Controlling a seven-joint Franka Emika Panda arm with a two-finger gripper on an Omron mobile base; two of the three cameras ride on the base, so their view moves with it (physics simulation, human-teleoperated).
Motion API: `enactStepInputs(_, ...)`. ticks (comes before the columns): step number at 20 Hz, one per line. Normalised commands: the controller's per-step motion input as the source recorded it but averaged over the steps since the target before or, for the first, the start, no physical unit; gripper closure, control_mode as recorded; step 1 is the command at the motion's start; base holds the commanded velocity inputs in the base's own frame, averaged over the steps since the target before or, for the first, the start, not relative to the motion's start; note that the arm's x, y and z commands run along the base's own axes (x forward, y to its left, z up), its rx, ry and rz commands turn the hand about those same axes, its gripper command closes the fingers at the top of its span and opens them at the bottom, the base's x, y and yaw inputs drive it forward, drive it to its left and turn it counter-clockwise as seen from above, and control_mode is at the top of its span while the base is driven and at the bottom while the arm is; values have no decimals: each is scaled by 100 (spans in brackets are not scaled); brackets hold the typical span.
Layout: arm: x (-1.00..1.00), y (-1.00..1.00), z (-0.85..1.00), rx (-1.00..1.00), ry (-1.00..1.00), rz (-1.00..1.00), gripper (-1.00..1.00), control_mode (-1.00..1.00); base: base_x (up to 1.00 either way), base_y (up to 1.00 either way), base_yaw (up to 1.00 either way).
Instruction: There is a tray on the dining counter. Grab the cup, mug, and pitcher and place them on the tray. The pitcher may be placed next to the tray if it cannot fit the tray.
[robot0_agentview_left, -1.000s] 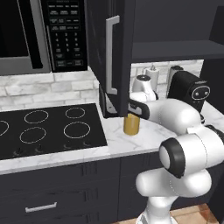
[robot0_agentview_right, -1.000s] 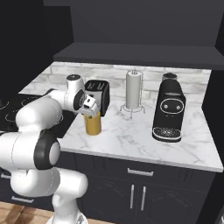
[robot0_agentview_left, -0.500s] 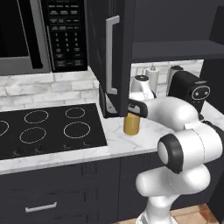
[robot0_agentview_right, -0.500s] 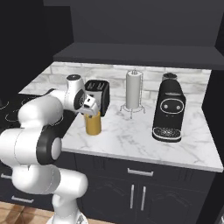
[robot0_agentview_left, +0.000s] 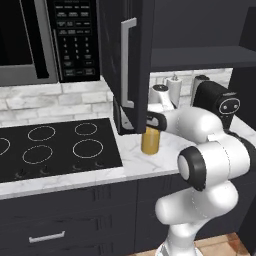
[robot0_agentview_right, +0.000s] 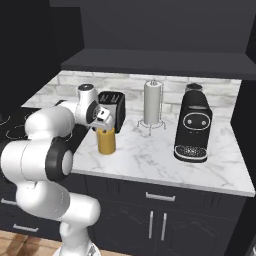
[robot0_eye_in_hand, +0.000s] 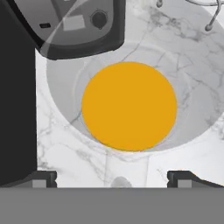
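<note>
Raised slightly higher since a second ago, the gripper (robot0_eye_in_hand: 112, 177) hangs directly over the amber pitcher (robot0_agentview_left: 150, 141) on the marble counter (robot0_agentview_right: 150, 160), its jaws spread wide and empty

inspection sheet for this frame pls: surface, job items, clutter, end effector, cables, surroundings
Surface: white marble counter, next to a black cooktop.
Job's things: pitcher, amber, upright on the counter, not gripped.
Clutter: black toaster, paper-towel roll on its stand, black coffee machine.
Grippers: end effector open, directly above the pitcher's mouth.
Cables: nothing seen.
Surroundings: microwave, open cabinet door, dark drawers below.
</note>
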Motion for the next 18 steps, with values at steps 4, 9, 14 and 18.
enactStepInputs(4,18,0,-1,0,0,0,-100,-100,0,0,0)
enactStepInputs(9,11,0,-5,0,0,0,-100,-100,0,0,0)
enactStepInputs(14,4,0,-8,0,0,0,-100,-100,0,0,0)
enactStepInputs(18,0,0,-11,0,0,0,-100,-100,0,0,0)
